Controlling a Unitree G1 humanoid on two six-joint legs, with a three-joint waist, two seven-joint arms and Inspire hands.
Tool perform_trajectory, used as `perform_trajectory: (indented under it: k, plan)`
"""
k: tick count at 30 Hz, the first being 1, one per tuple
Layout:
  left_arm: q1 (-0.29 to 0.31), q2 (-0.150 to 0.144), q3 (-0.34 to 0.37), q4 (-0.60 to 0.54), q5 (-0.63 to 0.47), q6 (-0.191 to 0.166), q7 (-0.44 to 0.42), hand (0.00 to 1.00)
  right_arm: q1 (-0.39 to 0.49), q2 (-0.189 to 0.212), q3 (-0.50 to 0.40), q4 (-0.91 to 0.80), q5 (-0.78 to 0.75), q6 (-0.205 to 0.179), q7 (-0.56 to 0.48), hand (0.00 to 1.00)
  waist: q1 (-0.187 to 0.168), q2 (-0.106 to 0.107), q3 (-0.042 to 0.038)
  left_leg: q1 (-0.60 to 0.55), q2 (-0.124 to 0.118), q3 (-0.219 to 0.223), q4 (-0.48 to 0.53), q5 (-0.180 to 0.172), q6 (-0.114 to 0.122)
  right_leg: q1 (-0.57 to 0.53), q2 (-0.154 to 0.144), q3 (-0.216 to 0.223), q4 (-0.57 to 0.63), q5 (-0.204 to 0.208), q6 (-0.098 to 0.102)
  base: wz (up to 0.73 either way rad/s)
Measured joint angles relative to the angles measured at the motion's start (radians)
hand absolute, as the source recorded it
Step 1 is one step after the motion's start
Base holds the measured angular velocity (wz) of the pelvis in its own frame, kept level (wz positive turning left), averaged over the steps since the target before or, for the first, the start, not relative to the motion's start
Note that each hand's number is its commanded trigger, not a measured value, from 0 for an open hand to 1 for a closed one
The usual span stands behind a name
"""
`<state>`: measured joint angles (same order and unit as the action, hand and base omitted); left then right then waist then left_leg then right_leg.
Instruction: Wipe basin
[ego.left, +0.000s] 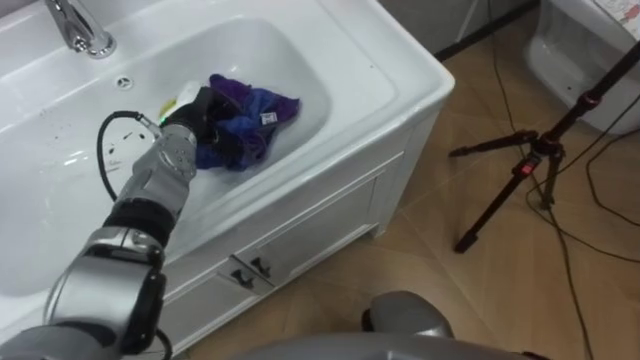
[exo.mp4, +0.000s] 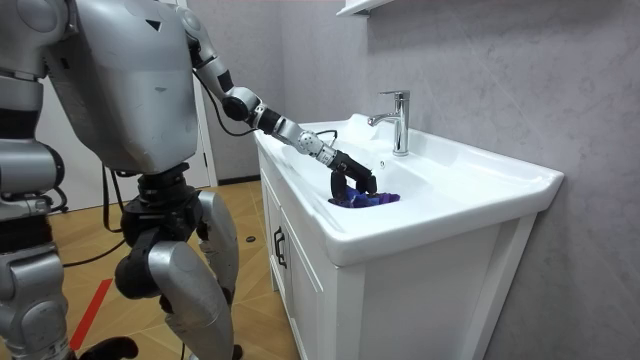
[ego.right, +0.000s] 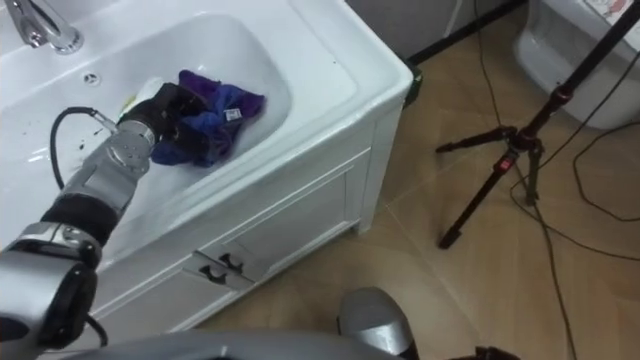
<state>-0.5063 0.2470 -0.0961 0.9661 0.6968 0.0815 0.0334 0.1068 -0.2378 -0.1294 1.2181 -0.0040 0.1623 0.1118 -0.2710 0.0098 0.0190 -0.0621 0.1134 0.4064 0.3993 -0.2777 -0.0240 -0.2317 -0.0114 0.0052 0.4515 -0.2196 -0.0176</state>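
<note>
— Where is the cloth to be found?

— A crumpled purple and blue cloth (ego.left: 255, 115) is seen on the bottom of the white basin (ego.left: 330, 70), towards the end of the bowl on the robot's right. It is well apart from the chrome tap (ego.left: 78, 28) and from the small overflow hole (ego.left: 123, 82) below it.

— And how is the left hand (ego.left: 205, 112) held?

— It is pressed down on the cloth's left part, and its dark fingers are bent over the folds and closed on the fabric. The arm is stretched out from the lower left, across the basin's front rim.

— Where is the robot placed?

— In the room view it is seen upright on the room view's left, close to the front of the white cabinet (ego.left: 300, 235) by which the basin is carried.

— What else is visible?

— A black tripod (ego.left: 530, 160) is stood on the tiled floor (ego.left: 440, 290) to the cabinet's right, apart from it.
</note>
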Motion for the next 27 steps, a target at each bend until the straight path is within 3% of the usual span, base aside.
perform_trajectory:
  k: [4,8,9,14,18,20,24,27]
  plan:
    - [-0.003,0.024,0.000,0.016,0.063,0.000,0.058,1.00,-0.009,-0.001,0.000,0.006,0.005,0.000,-0.012,0.00,0.004,-0.001,0.0008,-0.047,0.021,-0.003,0.035,0.000,0.000,-0.032,0.011,-0.006,0.005,0.013,-0.015,-0.05]
    - [0.001,0.079,0.006,0.056,0.170,0.001,0.090,1.00,-0.008,-0.002,-0.001,0.031,0.003,0.003,-0.035,0.00,0.007,-0.010,0.0042,-0.052,0.035,0.002,0.036,-0.006,-0.011,-0.051,0.027,-0.001,0.021,0.019,-0.026,-0.07]
    - [0.003,0.093,0.014,0.073,0.212,0.003,0.102,1.00,-0.006,-0.002,-0.001,0.033,0.006,0.003,-0.039,0.00,0.007,-0.004,0.0006,-0.059,0.039,0.003,0.045,-0.008,-0.013,-0.055,0.032,0.002,0.022,0.021,-0.028,-0.14]
    - [0.031,0.129,0.012,0.091,0.327,0.044,0.137,1.00,0.005,-0.004,0.000,0.042,0.049,0.002,-0.051,0.00,0.012,0.001,-0.0026,-0.071,0.050,-0.001,0.061,-0.017,-0.019,-0.061,0.037,0.001,0.033,0.021,-0.025,-0.05]
    - [0.094,0.178,-0.033,0.091,0.417,0.069,0.157,1.00,-0.018,-0.018,-0.006,0.071,0.058,0.001,-0.072,0.00,0.012,0.017,-0.0112,-0.065,0.045,0.002,0.048,-0.018,-0.019,-0.056,0.037,0.003,0.027,0.032,-0.031,-0.01]
    - [0.125,0.185,-0.031,0.091,0.455,0.084,0.163,1.00,-0.019,-0.030,-0.014,0.071,0.059,0.000,-0.082,0.00,0.013,0.029,-0.0155,-0.057,0.043,-0.001,0.039,-0.016,-0.018,-0.045,0.034,-0.003,0.014,0.034,-0.030,0.07]
    - [0.168,0.204,-0.040,0.087,0.531,0.096,0.164,1.00,-0.040,-0.044,-0.018,0.095,0.066,-0.021,-0.086,0.00,0.020,0.041,-0.0186,-0.046,0.034,-0.024,0.023,-0.013,-0.017,-0.024,0.029,-0.018,-0.004,0.032,-0.026,0.13]
    - [0.171,0.213,-0.046,0.083,0.569,0.115,0.159,1.00,-0.042,-0.045,-0.012,0.095,0.073,-0.022,-0.084,0.00,0.038,0.041,-0.0153,-0.044,0.030,-0.036,0.018,-0.013,-0.017,-0.016,0.023,-0.031,-0.006,0.028,-0.025,0.14]
